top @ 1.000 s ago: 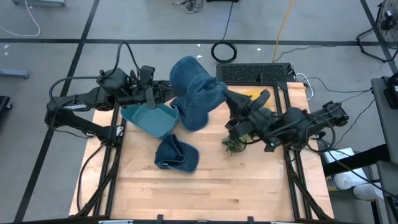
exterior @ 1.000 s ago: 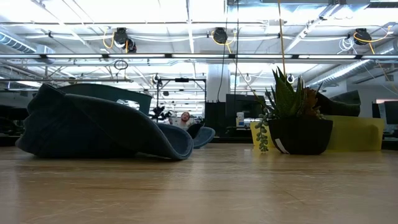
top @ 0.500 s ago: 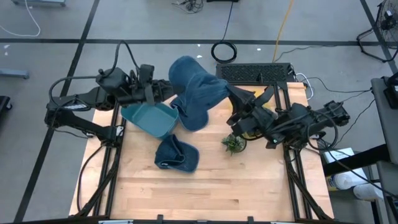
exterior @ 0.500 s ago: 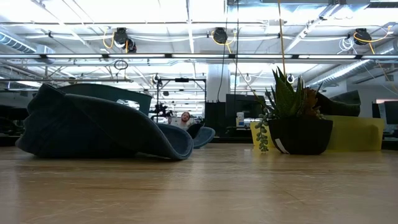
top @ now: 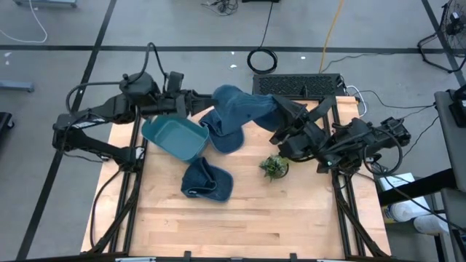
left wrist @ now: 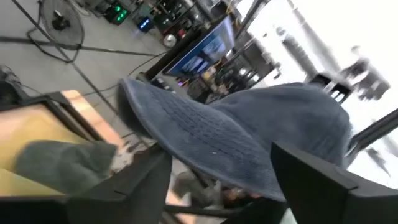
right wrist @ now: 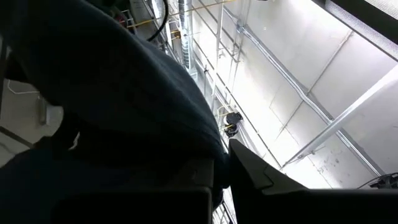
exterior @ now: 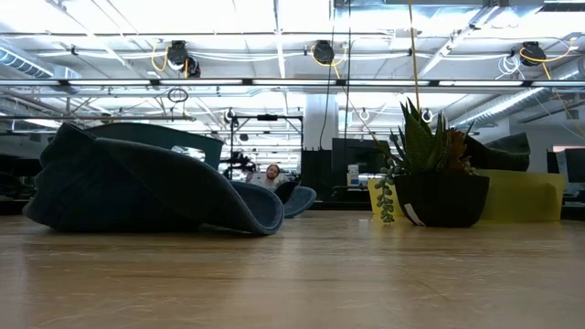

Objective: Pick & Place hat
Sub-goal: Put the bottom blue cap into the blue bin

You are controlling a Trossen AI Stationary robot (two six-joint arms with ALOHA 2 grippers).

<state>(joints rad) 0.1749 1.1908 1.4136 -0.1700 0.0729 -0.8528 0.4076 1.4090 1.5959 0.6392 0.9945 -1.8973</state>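
A blue baseball cap [top: 234, 115] hangs at the table's far middle, and my right gripper [top: 279, 110] is shut on its right side. My left gripper [top: 198, 100] stands open just left of the hat. In the left wrist view the hat's brim [left wrist: 205, 134] lies beyond the spread fingers, apart from them. A second blue hat [top: 206, 180] lies flat on the table nearer the front; in the low view this second hat [exterior: 137, 187] rests on its brim. My right gripper holds the hat by its right edge [top: 269, 107], coming roughly level from the table's right. In the right wrist view dark cloth [right wrist: 112, 93] covers the fingers, so layers cannot be told. The hat drapes leftward from the hold, above a third hat lying on the table beside the tray.
A teal tray [top: 175, 137] sits left of the held hat, under my left arm. A small potted plant [top: 274, 167] stands just in front of my right arm. The near half of the wooden table [top: 240, 225] is bare.
My left gripper has opened, let go of the hat and drawn slightly toward the far edge. My right gripper has gone toward the table's right with the hat. The hat's raised top has sunk and shifted right; the plant now shows clear of the right arm.
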